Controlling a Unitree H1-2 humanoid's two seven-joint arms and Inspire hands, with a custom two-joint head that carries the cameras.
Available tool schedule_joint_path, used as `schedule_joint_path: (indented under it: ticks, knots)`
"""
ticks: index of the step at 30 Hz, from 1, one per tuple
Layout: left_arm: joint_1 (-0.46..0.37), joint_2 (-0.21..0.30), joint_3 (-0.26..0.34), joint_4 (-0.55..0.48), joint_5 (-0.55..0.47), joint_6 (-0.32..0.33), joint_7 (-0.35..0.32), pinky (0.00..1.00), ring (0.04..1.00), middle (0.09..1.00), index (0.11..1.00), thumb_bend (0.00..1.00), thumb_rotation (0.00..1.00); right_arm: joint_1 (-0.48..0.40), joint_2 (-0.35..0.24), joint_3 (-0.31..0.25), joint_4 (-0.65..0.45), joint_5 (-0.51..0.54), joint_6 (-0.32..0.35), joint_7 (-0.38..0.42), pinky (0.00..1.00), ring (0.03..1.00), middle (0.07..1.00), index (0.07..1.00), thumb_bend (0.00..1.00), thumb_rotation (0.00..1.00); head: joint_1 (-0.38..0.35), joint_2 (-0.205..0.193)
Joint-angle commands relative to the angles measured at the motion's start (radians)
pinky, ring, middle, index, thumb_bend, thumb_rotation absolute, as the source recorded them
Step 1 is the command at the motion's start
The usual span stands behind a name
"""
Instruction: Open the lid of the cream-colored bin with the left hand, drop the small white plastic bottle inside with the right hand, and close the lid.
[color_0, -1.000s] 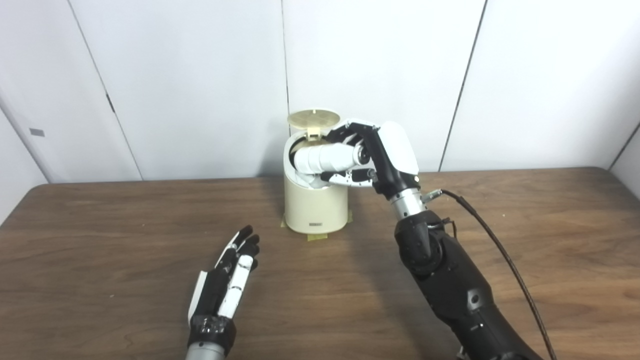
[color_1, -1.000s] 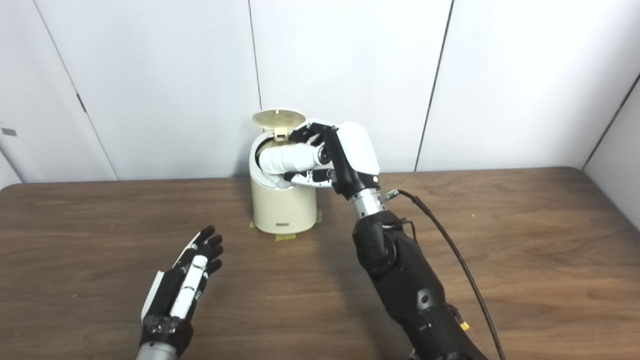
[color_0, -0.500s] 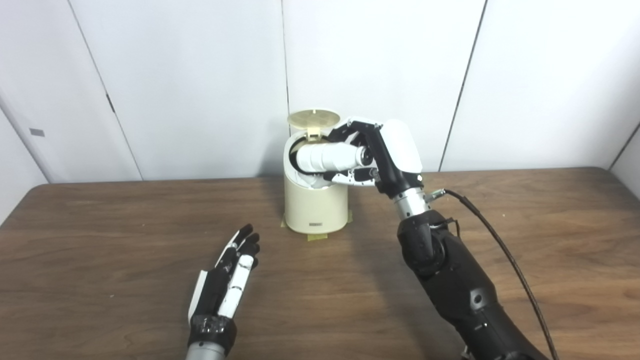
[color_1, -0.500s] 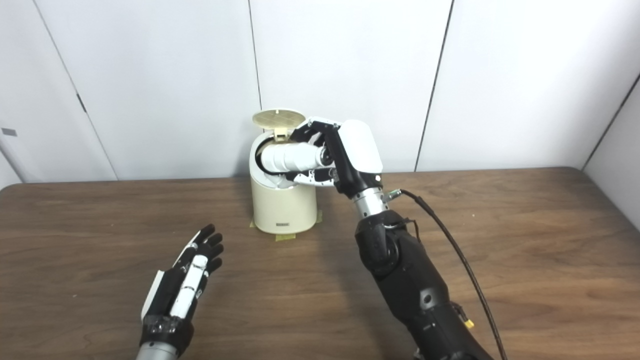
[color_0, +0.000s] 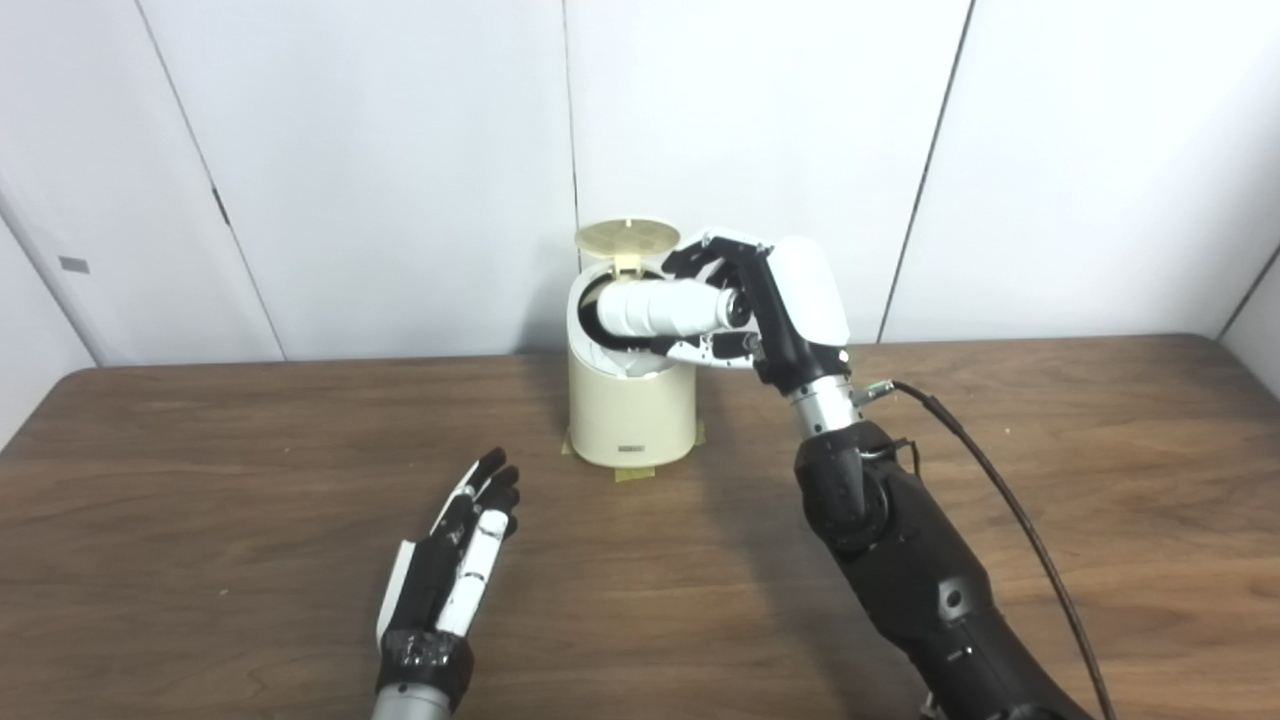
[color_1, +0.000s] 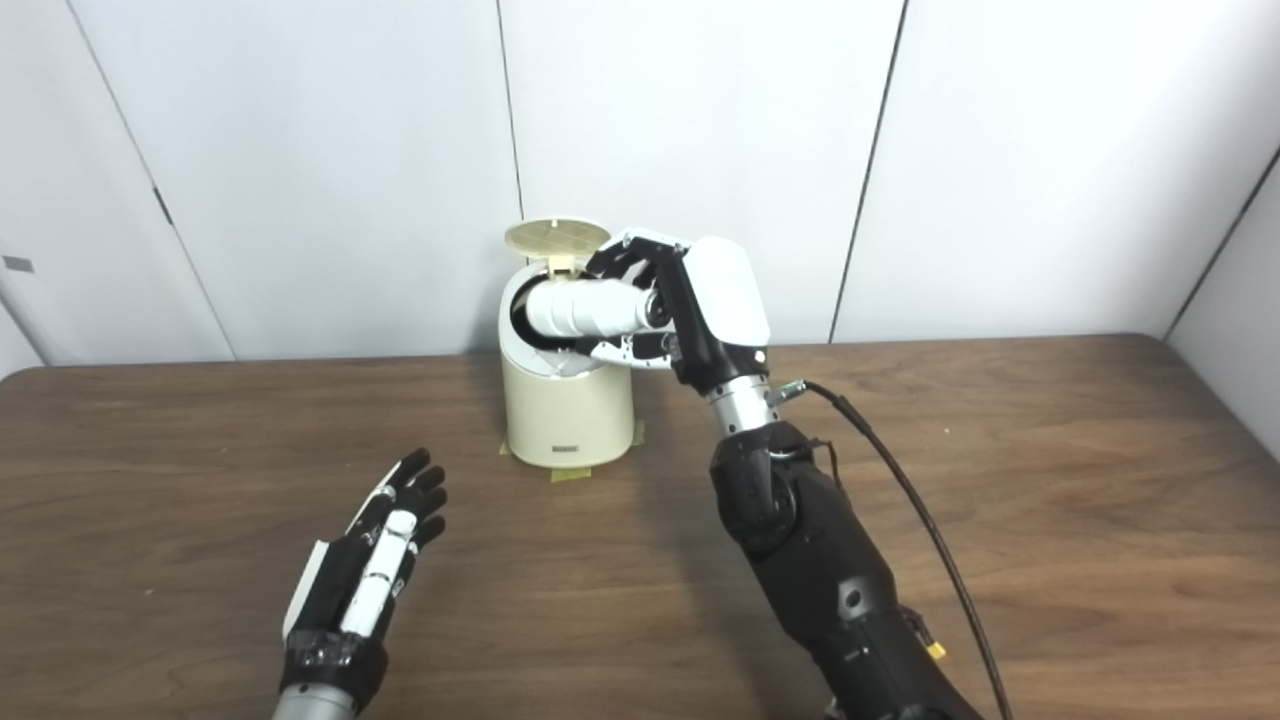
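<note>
Two hands, one bin, one bottle, on a brown wood-grain desk (color_0: 200, 440).

Bin (color_0: 631, 415): cream-colored, cylindrical, upright at the far middle of the desk, against the white wall panels (color_0: 380, 150). Strips of tan tape (color_0: 634, 474) show at its base. Its lid (color_0: 627, 237) stands tipped up at the far rim, underside facing the cameras, and the dark opening is exposed.

Bottle (color_0: 660, 308): small, white, plastic, ribbed along its body. It lies roughly horizontal, long axis running left to right, its left end over the bin's opening and its right end inside the grasp. It sits above the rim, not inside. Which end carries the cap cannot be told.

Right hand (color_0: 765, 315): raised beside the bin's right side, fingers and thumb closed around the right part of the bottle, white back-shell turned to the right. A black cable (color_0: 1000, 500) trails from the wrist toward the near right edge.

Left hand (color_0: 455, 555): raised well above the near-left part of the desk, well apart from the bin, fingers straight and close together, pointing toward the far side, holding nothing.
</note>
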Motion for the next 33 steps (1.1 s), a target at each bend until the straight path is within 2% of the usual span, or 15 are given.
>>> schedule_joint_path:
  ticks: [1,16,24,29,31,33]
  knots:
    - [-0.002,-0.012,-0.004,-0.017,0.004,-0.027,0.001,0.92,0.922,0.917,0.961,0.58,0.73,-0.059,-0.009,0.004,0.002,-0.023,-0.035,-0.054,0.32,0.394,0.509,0.534,0.49,0.00,-0.003,0.000]
    - [-0.005,-0.019,-0.010,-0.011,-0.001,-0.028,0.001,0.92,0.925,0.920,0.961,0.58,0.72,-0.131,-0.016,0.046,0.083,-0.113,-0.002,-0.130,0.34,0.384,0.495,0.523,0.50,0.00,-0.001,-0.002]
    - [-0.007,-0.022,-0.010,-0.013,-0.001,-0.024,0.002,0.93,0.927,0.918,0.962,0.57,0.72,-0.134,-0.020,0.059,0.096,-0.115,0.015,-0.114,0.33,0.391,0.493,0.536,0.50,0.00,-0.002,-0.001]
    - [-0.008,-0.022,-0.010,-0.014,-0.002,-0.023,0.002,0.92,0.926,0.919,0.964,0.55,0.73,-0.126,-0.030,0.070,0.066,-0.125,0.056,-0.082,0.31,0.409,0.505,0.558,0.49,0.00,-0.003,-0.001]
    - [-0.008,-0.020,-0.011,-0.014,-0.001,-0.025,0.000,0.93,0.925,0.918,0.962,0.54,0.73,-0.122,-0.034,0.078,0.045,-0.148,0.099,-0.067,0.31,0.424,0.512,0.551,0.49,0.00,-0.003,-0.001]
    - [-0.010,-0.019,-0.010,-0.012,-0.001,-0.028,-0.001,0.93,0.926,0.918,0.963,0.53,0.73,-0.120,-0.037,0.086,0.025,-0.173,0.146,-0.048,0.34,0.417,0.508,0.530,0.51,0.00,-0.012,-0.002]
